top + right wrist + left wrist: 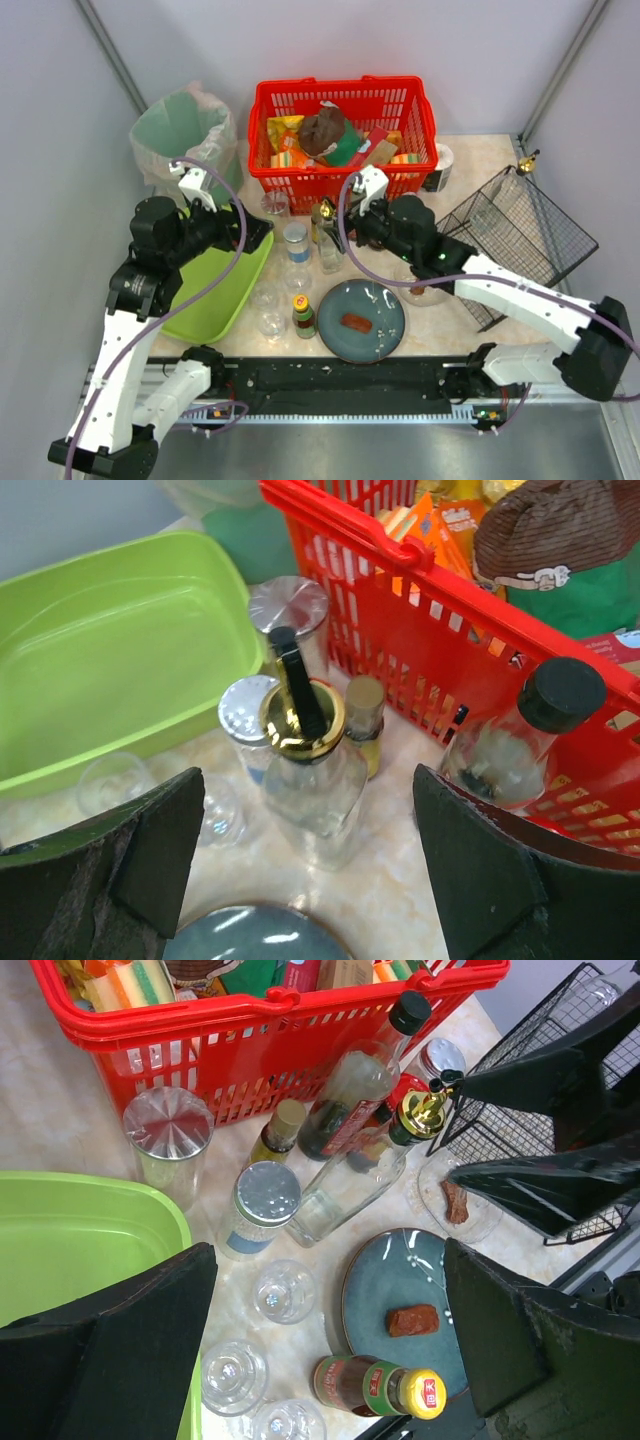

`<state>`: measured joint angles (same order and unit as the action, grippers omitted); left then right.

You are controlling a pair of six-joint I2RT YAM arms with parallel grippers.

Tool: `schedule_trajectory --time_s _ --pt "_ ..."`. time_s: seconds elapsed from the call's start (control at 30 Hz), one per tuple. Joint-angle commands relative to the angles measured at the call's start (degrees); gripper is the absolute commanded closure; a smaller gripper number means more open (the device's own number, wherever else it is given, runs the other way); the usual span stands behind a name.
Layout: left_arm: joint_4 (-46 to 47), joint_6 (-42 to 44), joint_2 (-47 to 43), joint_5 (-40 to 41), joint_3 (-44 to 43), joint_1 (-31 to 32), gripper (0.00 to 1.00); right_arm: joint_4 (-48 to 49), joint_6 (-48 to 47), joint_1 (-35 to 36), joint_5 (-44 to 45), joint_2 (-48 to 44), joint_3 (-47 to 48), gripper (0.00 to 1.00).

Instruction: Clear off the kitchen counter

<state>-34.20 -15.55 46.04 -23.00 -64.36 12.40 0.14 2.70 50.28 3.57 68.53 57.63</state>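
Red basket (350, 525) partly beyond frame edge

Illumination is bright, even and diffuse, falling from overhead; shadows on the kitchen counter (470, 162) are short and soft-edged. The top view is sharp across the field, with small white highlights on the blue plate (380, 300). In the left wrist view the metal lid (168, 1122) carries streaked glare, and the left gripper's fingers (120, 1350) read dark and soft. In the right wrist view the gold-collared bottle (305, 730) is crisp, while the right gripper's fingers (100, 870) blur in the foreground.
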Motion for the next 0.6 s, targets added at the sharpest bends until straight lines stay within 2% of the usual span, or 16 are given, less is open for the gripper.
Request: schedule_trajectory --time_s 0.0,0.2,0.4,0.57 --pt "2.4 -0.9 -0.1 2.0 0.1 -0.3 0.02 10.4 -1.7 1.0 5.9 4.1 1.6 0.18" --pt "2.3 -0.4 -0.9 3.9 0.8 -0.3 0.02 14.6 -0.7 1.0 3.8 7.9 1.1 0.21" --pt "1.4 0.1 -0.7 4.7 1.3 -0.3 0.02 16.3 1.5 1.0 5.2 10.6 0.9 0.4" --pt "1.2 0.2 -0.5 4.7 1.3 -0.3 0.02 16.7 1.8 1.2 5.4 11.4 0.5 0.46"
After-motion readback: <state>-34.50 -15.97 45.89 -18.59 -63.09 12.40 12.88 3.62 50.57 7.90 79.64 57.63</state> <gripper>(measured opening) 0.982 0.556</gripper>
